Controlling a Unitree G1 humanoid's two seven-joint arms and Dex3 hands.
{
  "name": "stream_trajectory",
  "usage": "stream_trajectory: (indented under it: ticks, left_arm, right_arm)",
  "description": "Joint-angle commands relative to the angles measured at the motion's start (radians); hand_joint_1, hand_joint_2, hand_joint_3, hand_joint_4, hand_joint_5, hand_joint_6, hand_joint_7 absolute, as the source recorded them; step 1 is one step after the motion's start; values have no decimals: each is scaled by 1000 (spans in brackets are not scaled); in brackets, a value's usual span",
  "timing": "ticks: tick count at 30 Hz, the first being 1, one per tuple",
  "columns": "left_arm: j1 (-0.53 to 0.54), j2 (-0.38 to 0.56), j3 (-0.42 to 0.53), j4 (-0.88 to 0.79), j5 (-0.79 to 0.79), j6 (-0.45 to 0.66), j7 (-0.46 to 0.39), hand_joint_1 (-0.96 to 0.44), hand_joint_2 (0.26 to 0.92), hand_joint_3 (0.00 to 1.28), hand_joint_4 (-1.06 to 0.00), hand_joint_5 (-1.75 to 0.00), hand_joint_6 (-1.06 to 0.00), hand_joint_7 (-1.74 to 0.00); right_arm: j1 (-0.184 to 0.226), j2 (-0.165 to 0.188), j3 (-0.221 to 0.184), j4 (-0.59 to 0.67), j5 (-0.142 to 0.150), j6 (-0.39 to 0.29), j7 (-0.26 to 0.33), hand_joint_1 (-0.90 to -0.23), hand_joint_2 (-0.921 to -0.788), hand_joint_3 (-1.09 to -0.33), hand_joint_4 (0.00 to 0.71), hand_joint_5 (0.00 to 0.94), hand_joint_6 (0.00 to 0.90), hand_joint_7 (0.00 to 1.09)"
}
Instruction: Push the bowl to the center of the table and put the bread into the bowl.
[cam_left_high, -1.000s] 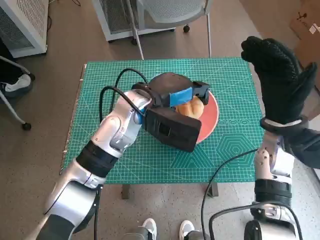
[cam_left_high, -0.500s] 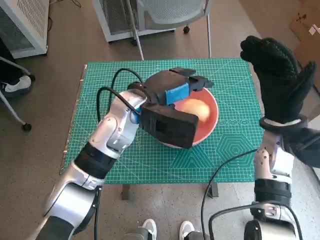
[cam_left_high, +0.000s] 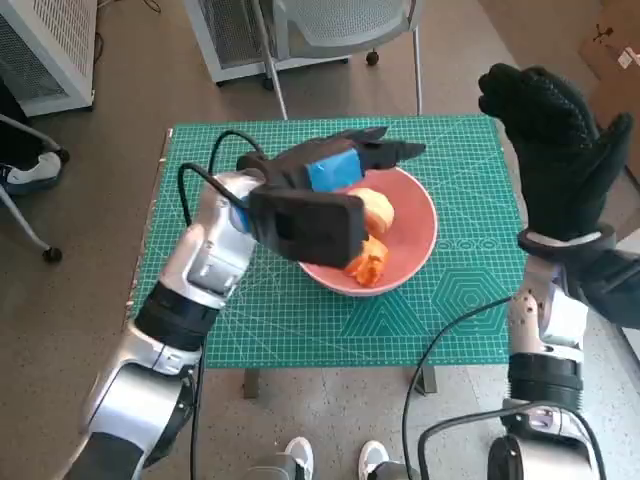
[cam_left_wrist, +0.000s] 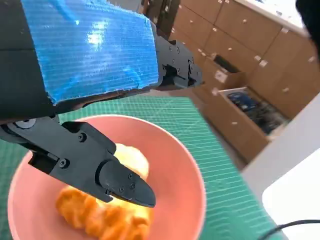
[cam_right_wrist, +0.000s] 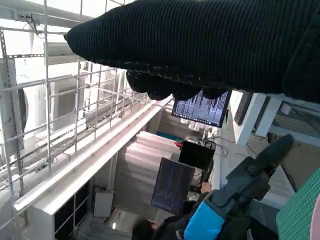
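The right hand (cam_left_high: 560, 150) is raised upright at the table's right edge, near the camera, its gloved fingers straight and together, holding nothing; the right wrist view shows only the glove (cam_right_wrist: 210, 45) as a dark band, with monitors and a person beyond it; the left hand (cam_left_high: 335, 165) hangs over the bowl's (cam_left_high: 415, 250) left rim, fingers (cam_left_wrist: 115, 177) spread apart and holding nothing, clear above the bread; the pink bowl sits on the green mat (cam_left_high: 450, 310) about mid-table, slightly right of centre; the bread (cam_left_high: 370, 225) lies inside it, a pale round part and an orange-brown crusty part (cam_left_wrist: 95, 217) side by side; past the table stand a chair (cam_left_high: 340, 25) and white cabinets (cam_left_high: 40, 45).
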Motion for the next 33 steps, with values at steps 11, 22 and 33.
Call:
stream_trajectory:
  ticks: [11,22,33]
  left_arm:
    - [186,-148,399,-35,-592,-267,39,-462,824,18,-29,-13,-216,-52]
    - [294,-195,445,-230,-736,-210,90,-372,888,34,-9,-2,-180,-50]
    - [352,-198,440,-335,-749,-167,121,-402,899,40,1,1,-155,-60]
  right_arm:
    - [-7,-5,10,-23,-6,33,-10,-650,-921,-534,352,6,402,15]
    - [-40,1,20,5,-24,23,-23,-656,-921,-531,357,6,405,13]
    - [-55,17,41,4,-65,20,-61,-650,-921,-539,351,1,404,10]
